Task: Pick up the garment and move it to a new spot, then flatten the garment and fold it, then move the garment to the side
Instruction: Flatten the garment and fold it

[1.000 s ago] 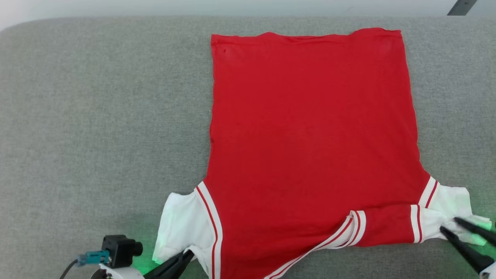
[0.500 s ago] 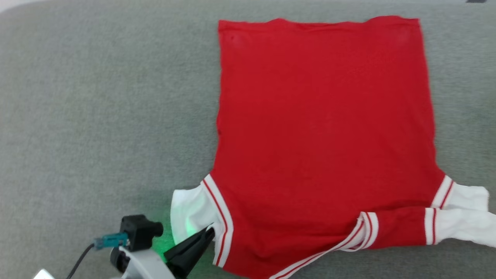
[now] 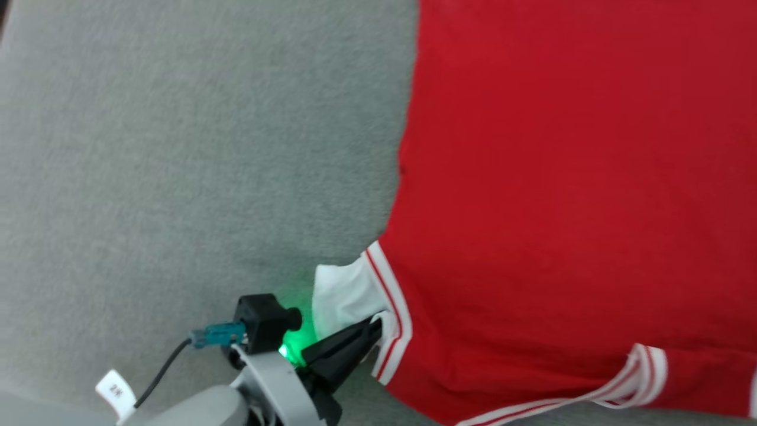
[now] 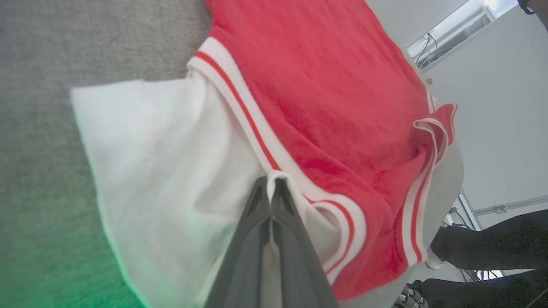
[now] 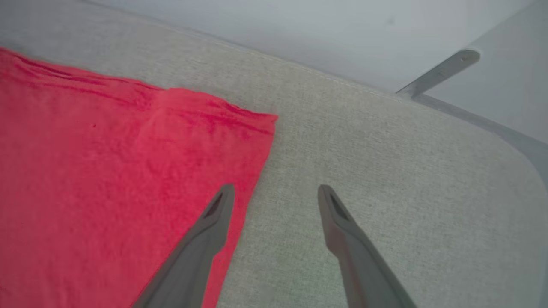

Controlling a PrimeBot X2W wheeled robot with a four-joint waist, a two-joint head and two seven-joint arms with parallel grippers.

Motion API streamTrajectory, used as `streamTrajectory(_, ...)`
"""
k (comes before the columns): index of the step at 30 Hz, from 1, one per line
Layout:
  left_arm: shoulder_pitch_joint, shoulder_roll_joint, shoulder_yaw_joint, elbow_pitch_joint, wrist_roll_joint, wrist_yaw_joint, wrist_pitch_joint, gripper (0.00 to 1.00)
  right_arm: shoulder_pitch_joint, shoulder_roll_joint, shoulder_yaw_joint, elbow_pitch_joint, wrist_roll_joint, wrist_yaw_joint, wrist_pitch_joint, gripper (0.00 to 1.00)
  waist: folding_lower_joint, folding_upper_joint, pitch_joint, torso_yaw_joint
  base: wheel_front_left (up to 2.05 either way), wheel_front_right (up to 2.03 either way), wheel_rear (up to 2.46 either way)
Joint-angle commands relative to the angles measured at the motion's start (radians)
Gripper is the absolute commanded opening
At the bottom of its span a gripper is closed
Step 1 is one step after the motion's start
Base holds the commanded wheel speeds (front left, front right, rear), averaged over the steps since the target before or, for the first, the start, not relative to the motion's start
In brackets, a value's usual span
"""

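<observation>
Left tool [image 3: 369, 328] pinching garment [image 3: 562, 177] sleeve seam; right tool [image 5: 276, 190] spread (over grey surface [image 5: 385, 171], beside hem).

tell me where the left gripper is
Bottom centre of the head view: the left gripper is pinched shut on the red jersey's white sleeve, over the grey surface.

bright even light, motion-blurred head view, green glow [image 3: 290, 346] beside tool
</observation>
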Motion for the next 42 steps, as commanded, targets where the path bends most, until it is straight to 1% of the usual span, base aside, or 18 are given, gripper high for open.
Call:
streamTrajectory(1, -0.010, -0.008, -0.008, 0.023, 0.000, -0.002, 0.001, 0.00, -0.027, 0.017, -0.006, 0.034, -0.029, -0.001, 0.008, 1.00, 0.0000, 0.0000, 0.089, 0.088, 0.00, 0.00, 0.00)
streamTrajectory(5, -0.024, -0.021, -0.027, 0.048, -0.003, -0.001, -0.008, 0.00, -0.100, 0.068, -0.024, 0.168, -0.096, -0.002, 0.039, 1.00, 0.0000, 0.0000, 0.118, 0.112, 0.00, 0.00, 0.00)
streamTrajectory(9, -0.044, -0.026, -0.045, 0.064, -0.014, 0.002, -0.016, 0.00, -0.133, 0.099, -0.031, 0.266, -0.147, -0.002, 0.086, 1.00, 0.0000, 0.0000, 0.138, 0.115, 0.00, 0.00, 0.00)
streamTrajectory(12, -0.061, -0.024, -0.060, 0.075, -0.029, 0.004, -0.020, 0.00, -0.132, 0.116, -0.021, 0.314, -0.174, -0.002, 0.117, 1.00, 0.0000, 0.0000, 0.141, 0.110, 0.00, 0.00, 0.00)
streamTrajectory(15, -0.080, -0.024, -0.075, 0.080, -0.037, 0.004, -0.025, 0.00, -0.131, 0.140, -0.023, 0.329, -0.178, -0.001, 0.120, 1.00, 0.0000, 0.0000, 0.139, 0.101, 0.00, 0.00, 0.00)
streamTrajectory(16, -0.083, -0.024, -0.078, 0.082, -0.039, 0.004, -0.029, 0.00, -0.131, 0.145, -0.021, 0.326, -0.177, -0.001, 0.110, 0.54, 0.0000, 0.0000, 0.137, 0.097, 0.00, 0.00, 0.00)
streamTrajectory(17, -0.087, -0.024, -0.083, 0.084, -0.042, 0.004, -0.032, 0.00, -0.129, 0.145, -0.018, 0.322, -0.177, -0.001, 0.102, 0.13, 0.0000, 0.0000, 0.133, 0.094, 0.00, 0.00, 0.00)
streamTrajectory(18, -0.090, -0.023, -0.087, 0.087, -0.045, 0.004, -0.033, 0.00, -0.125, 0.142, -0.014, 0.319, -0.177, -0.001, 0.095, 0.00, 0.0000, 0.0000, 0.128, 0.089, 0.00, 0.00, 0.00)
streamTrajectory(22, -0.091, -0.012, -0.084, 0.098, -0.056, 0.004, -0.043, 0.00, -0.102, 0.119, -0.012, 0.300, -0.141, -0.001, 0.059, 0.00, 0.0000, 0.0000, 0.088, 0.071, 0.00, 0.00, 0.00)
streamTrajectory(28, -0.059, 0.017, -0.064, 0.104, -0.059, 0.004, -0.052, 0.00, -0.019, 0.074, 0.018, 0.221, -0.056, -0.002, 0.004, 0.00, 0.0000, 0.0000, 0.004, 0.038, 0.00, 0.00, 0.00)
streamTrajectory(31, -0.027, 0.020, -0.051, 0.092, -0.062, 0.002, -0.054, 0.00, 0.075, 0.032, 0.046, 0.141, 0.015, -0.002, -0.013, 0.00, 0.0000, 0.0000, -0.048, 0.013, 0.00, 0.00, 0.00)
streamTrajectory(34, 0.006, 0.023, -0.029, 0.077, -0.064, -0.002, -0.056, 0.00, 0.179, -0.024, 0.058, 0.031, 0.098, -0.002, -0.026, 0.00, 0.0000, 0.0000, -0.090, -0.018, 0.00, 0.00, 0.00)
streamTrajectory(39, 0.050, 0.039, -0.002, 0.066, -0.054, -0.004, -0.056, 0.00, 0.382, -0.133, 0.035, -0.157, 0.211, -0.002, -0.028, 0.00, 0.0000, 0.0000, -0.144, -0.064, 0.00, 0.00, 0.00)
streamTrajectory(42, 0.069, 0.048, 0.017, 0.062, -0.052, -0.004, -0.056, 0.00, 0.521, -0.180, 0.009, -0.266, 0.261, -0.002, -0.028, 0.00, 0.0000, 0.0000, -0.165, -0.087, 0.00, 0.00, 0.00)
